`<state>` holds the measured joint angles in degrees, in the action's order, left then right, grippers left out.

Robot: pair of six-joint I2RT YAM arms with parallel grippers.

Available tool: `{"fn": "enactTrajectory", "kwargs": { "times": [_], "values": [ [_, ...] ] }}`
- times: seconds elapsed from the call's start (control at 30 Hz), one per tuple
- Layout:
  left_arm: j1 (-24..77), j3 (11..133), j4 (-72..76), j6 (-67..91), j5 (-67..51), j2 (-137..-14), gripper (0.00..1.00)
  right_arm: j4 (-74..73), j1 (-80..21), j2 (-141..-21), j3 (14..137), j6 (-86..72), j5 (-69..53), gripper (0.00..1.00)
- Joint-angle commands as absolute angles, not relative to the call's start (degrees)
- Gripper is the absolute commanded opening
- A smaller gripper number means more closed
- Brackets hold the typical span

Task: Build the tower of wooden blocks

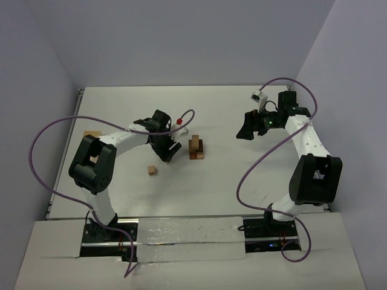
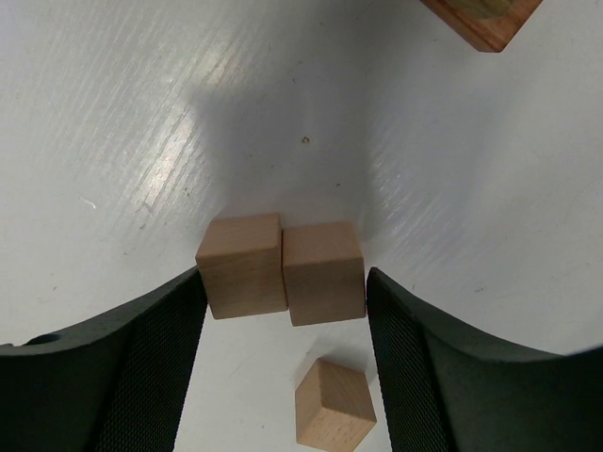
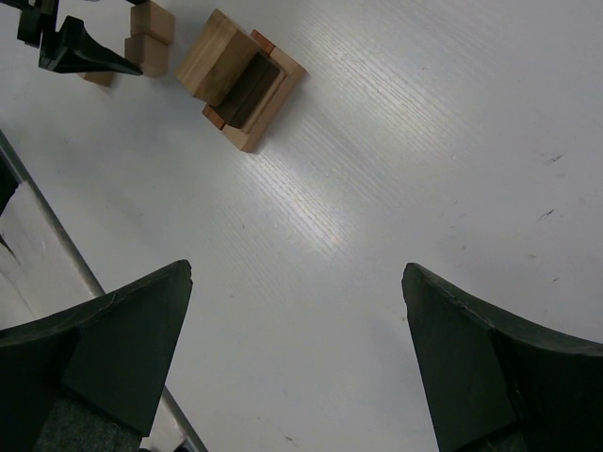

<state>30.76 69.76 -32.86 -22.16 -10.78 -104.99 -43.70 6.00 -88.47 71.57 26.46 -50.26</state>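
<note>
The tower (image 1: 196, 147) is a small stack of reddish-brown, dark and tan bricks at mid table; it also shows in the right wrist view (image 3: 240, 80), and its corner shows in the left wrist view (image 2: 480, 19). My left gripper (image 1: 165, 148) is just left of it, shut (image 2: 285, 278) on two tan blocks side by side (image 2: 242, 264) (image 2: 324, 273). A third tan block (image 2: 334, 403) lies loose on the table below, also in the top view (image 1: 152, 170). My right gripper (image 1: 247, 130) hangs open and empty (image 3: 297, 273) to the right of the tower.
A pale wooden box (image 1: 92, 134) sits at the table's left edge behind the left arm. A small white part (image 1: 184, 131) and a red one are fixed to the left arm just behind the gripper. The table's metal edge (image 3: 57, 235) shows in the right wrist view.
</note>
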Motion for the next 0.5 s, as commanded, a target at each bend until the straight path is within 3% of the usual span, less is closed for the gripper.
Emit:
{"fn": "enactTrajectory", "kwargs": {
  "times": [0.0,0.47],
  "values": [
    [31.5,70.9,-31.5,-23.7,-9.5,-105.4,0.71,-43.6,5.7,-88.5,72.4,26.9,-51.0,1.0],
    [31.7,71.3,-33.8,-25.9,-10.5,-105.0,0.55,-43.5,5.7,-88.5,72.4,27.0,-51.0,1.0]
  ]
}}
